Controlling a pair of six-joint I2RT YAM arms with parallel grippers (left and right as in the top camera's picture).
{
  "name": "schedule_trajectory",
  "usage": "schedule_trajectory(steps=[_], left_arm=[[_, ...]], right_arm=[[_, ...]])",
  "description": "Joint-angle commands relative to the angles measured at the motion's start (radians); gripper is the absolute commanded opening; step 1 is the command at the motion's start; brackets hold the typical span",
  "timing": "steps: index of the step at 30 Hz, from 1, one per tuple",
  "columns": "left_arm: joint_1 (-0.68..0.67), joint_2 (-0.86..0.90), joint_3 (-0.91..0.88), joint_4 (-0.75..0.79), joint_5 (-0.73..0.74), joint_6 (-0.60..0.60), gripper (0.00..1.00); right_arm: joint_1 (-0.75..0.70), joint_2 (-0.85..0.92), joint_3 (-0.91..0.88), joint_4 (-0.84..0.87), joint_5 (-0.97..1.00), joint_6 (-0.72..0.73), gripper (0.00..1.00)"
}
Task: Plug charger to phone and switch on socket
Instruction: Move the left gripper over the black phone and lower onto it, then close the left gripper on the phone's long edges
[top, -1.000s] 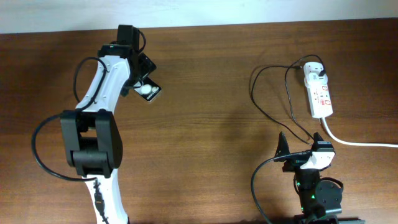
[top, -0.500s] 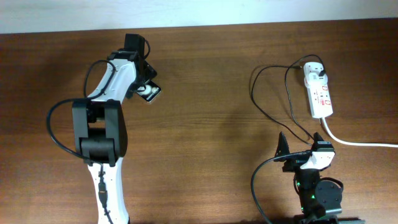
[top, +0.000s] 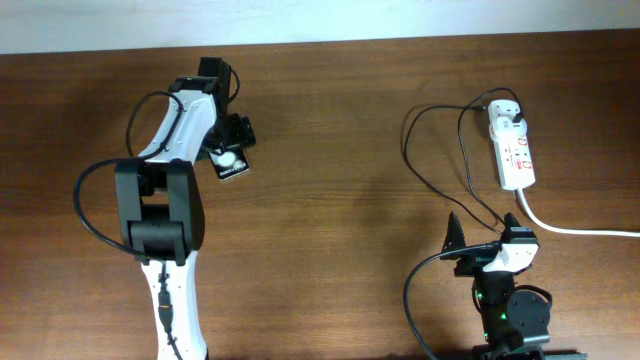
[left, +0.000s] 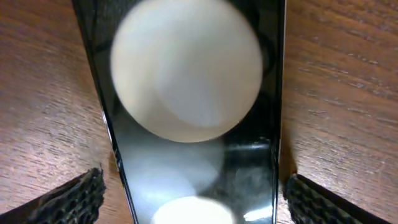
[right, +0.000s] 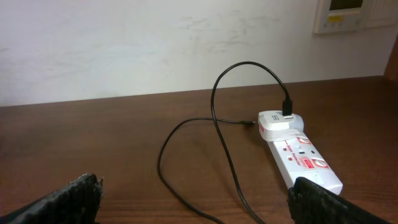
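Observation:
The phone (top: 230, 163) lies flat at the table's far left, a white disc (left: 186, 68) on its black back. My left gripper (top: 232, 146) hangs right over it, open; its fingertips (left: 68, 199) straddle the phone (left: 193, 155) with bare wood showing at the left edge. The socket (top: 515, 150) lies at the far right with a white adapter (right: 277, 121) plugged in. The charger cable (top: 440, 150) loops over the table, and its plug tip (right: 249, 124) lies loose beside the adapter. My right gripper (top: 487, 245) stands open at the front, short of the socket (right: 305, 162).
A thick white cord (top: 570, 228) runs from the socket off the right edge. Black cable loops (right: 217, 155) lie between my right gripper and the socket. A pale wall stands behind the table's far edge.
The left arm lowered and turned over the phone. The phone slid a little toward the front and turned. The right arm has not moved.

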Motion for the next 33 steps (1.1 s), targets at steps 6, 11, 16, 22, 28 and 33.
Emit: schedule_trajectory(steps=[6,11,16,22,28,33], left_arm=[[-0.008,0.079,-0.053,0.028,-0.012,-0.182,0.99],[-0.008,0.079,-0.053,0.031,-0.007,-0.202,0.86],[-0.012,0.079,-0.053,0.039,-0.003,-0.202,0.84],[-0.071,0.079,-0.053,0.048,-0.005,-0.202,0.75],[-0.073,0.079,-0.053,0.050,-0.004,-0.105,0.72],[-0.073,0.079,-0.053,0.058,-0.032,-0.040,0.87]], right_arm=[[-0.008,-0.006,-0.007,-0.005,-0.002,0.000,0.99],[-0.008,-0.006,-0.007,-0.005,-0.002,0.000,0.99],[-0.008,-0.006,-0.007,-0.005,-0.002,0.000,0.99],[-0.008,-0.006,-0.007,-0.005,-0.002,0.000,0.99],[-0.008,-0.006,-0.007,-0.005,-0.002,0.000,0.99],[-0.008,-0.006,-0.007,-0.005,-0.002,0.000,0.99]])
